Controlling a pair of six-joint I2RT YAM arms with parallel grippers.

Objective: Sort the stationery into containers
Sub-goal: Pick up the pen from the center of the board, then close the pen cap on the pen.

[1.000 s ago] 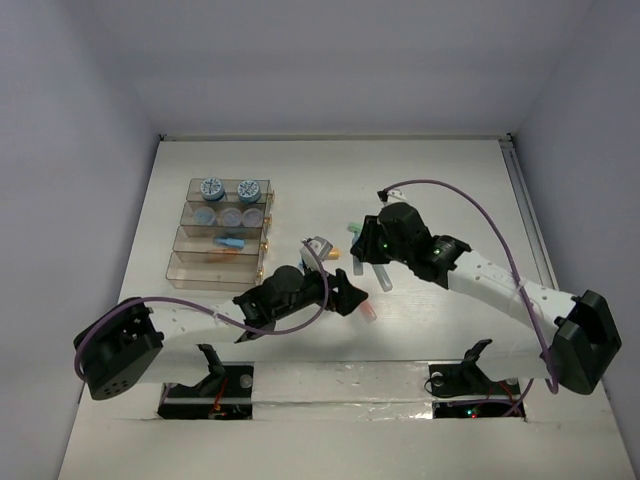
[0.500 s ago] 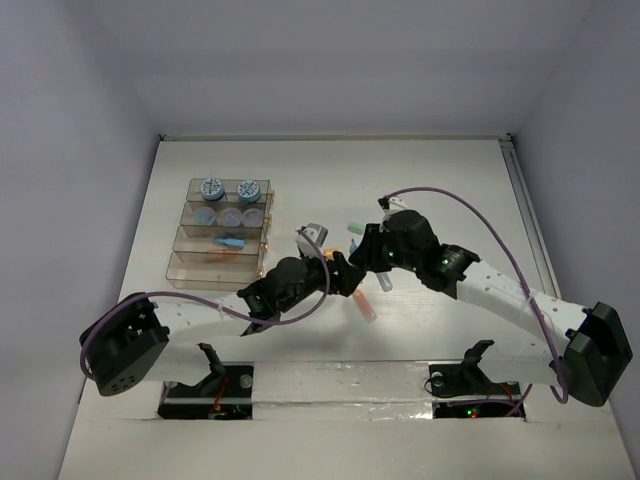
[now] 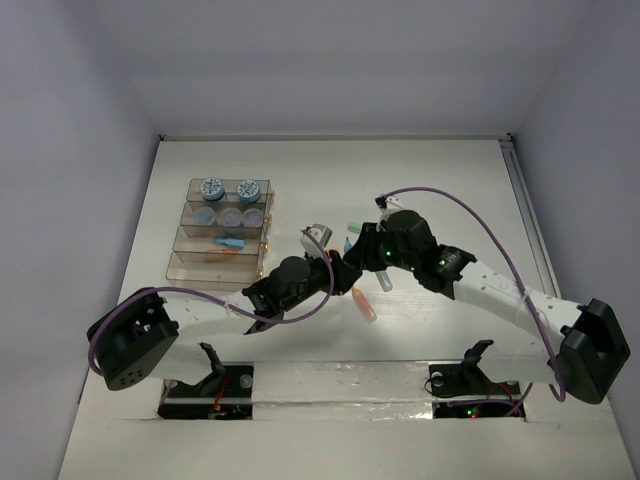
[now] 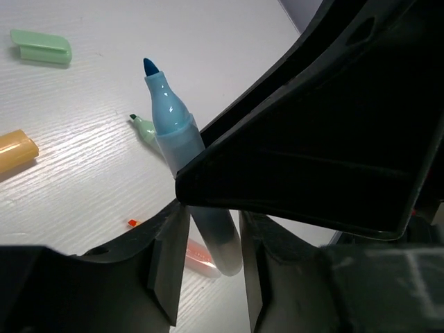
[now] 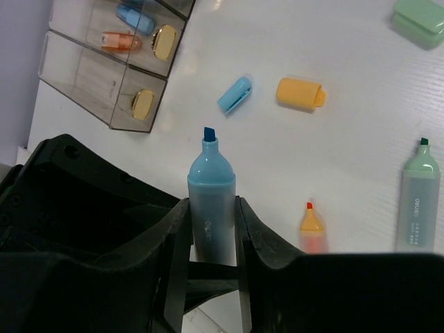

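Uncapped blue marker [image 5: 211, 177] stands clamped in the right hand [image 5: 210, 218], tip toward the frame's top, its lower barrel between the open fingers of the left hand [image 4: 211, 222], which sits nearer the trays [image 3: 185, 265] at the overhead view's left.

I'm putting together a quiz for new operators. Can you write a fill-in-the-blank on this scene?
The highlighter between the fingers of the right pincer is ___ in colour. Its tip is bare: its ___ is off. The farthest tray holds ___ patterned-top jars.
Missing words: blue; cap; two.
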